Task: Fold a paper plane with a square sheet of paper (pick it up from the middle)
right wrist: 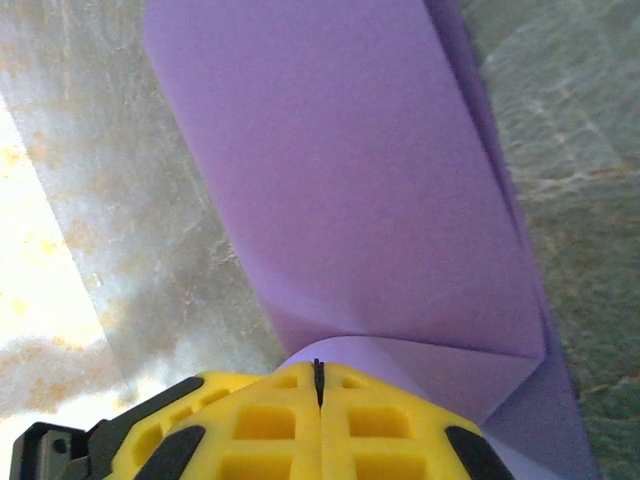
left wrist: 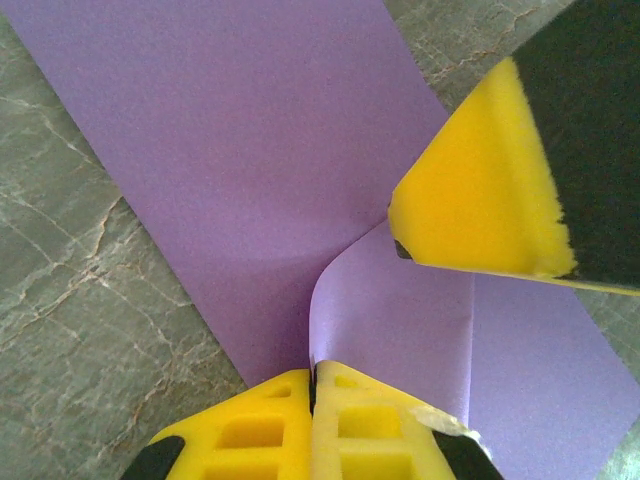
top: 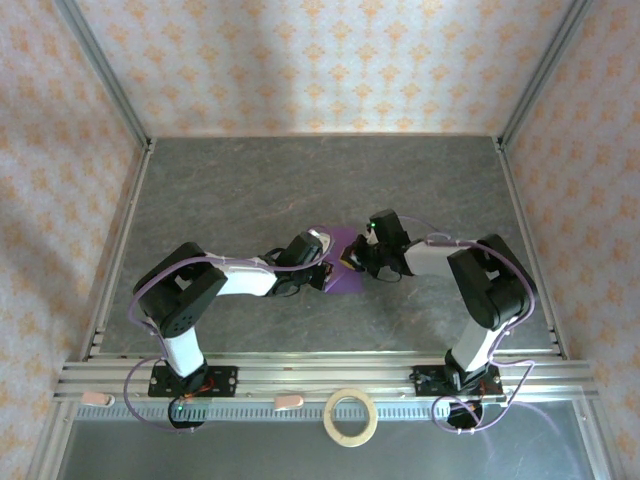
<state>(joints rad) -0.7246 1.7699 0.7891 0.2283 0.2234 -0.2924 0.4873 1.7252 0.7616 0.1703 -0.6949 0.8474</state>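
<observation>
Two layers show on the purple square sheet of paper (left wrist: 250,150), which is partly folded and lies on the grey table (top: 250,190). At one side of the sheet the left gripper (left wrist: 312,375) pinches a curled-up edge, its fingers closed (no gap visible). Opposite, the right gripper (right wrist: 318,368) is shut on nothing, its tips at a folded-over flap. The tape ring (top: 329,417) sits well apart from the sheet.

A robot test booth: grey stone-look table (top: 250,190) boxed in by metal rails (top: 104,75) and patterned panels (top: 320,60), left arm (top: 185,295) and right arm (top: 485,285) bolted at its edge
</observation>
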